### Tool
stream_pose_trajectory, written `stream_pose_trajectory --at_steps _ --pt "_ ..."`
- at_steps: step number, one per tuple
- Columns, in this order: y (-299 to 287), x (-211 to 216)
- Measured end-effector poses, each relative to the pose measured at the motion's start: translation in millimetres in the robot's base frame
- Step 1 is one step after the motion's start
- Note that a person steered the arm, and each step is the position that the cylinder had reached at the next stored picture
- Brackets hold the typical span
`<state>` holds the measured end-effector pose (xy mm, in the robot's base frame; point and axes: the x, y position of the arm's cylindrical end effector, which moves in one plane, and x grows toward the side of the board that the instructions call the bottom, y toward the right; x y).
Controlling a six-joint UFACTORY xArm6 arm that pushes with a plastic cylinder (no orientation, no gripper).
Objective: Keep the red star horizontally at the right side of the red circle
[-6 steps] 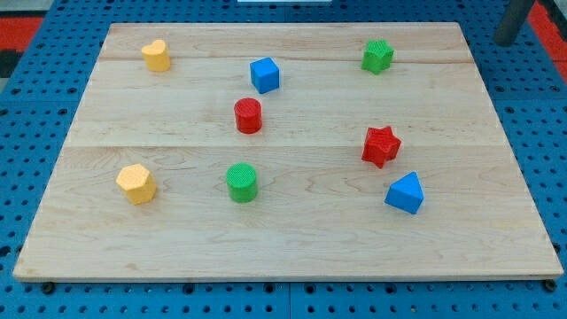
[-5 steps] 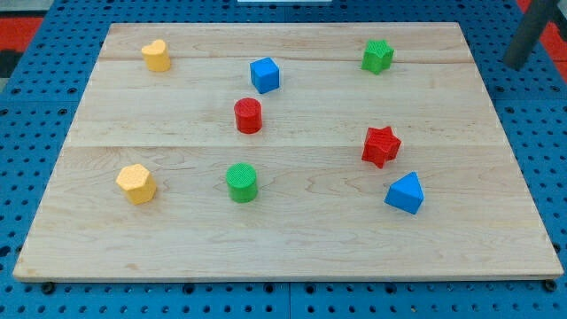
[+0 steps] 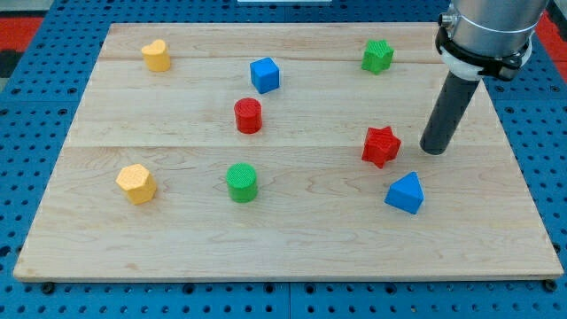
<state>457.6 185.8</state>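
The red star lies on the wooden board, right of centre. The red circle, a short cylinder, stands to the star's left and a little nearer the view's top. My tip rests on the board just to the right of the red star, a small gap apart from it and level with it. The rod rises from it toward the view's top right.
A blue triangle block lies just below the star. A green star and a blue cube sit near the top. A green cylinder, a yellow hexagon and a yellow heart are on the left.
The rod has come in from the top right corner, off the board, down and left to a spot just right of the red star. No block has moved.
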Motion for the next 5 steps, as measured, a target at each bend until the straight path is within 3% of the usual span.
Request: stream_pose_trajectory --at_steps 1,3,4,5 --pt "-0.8 34.2" --pt "-81.5 -24.8" --pt "-77.9 -24.3" --pt "-11.4 -45.4"
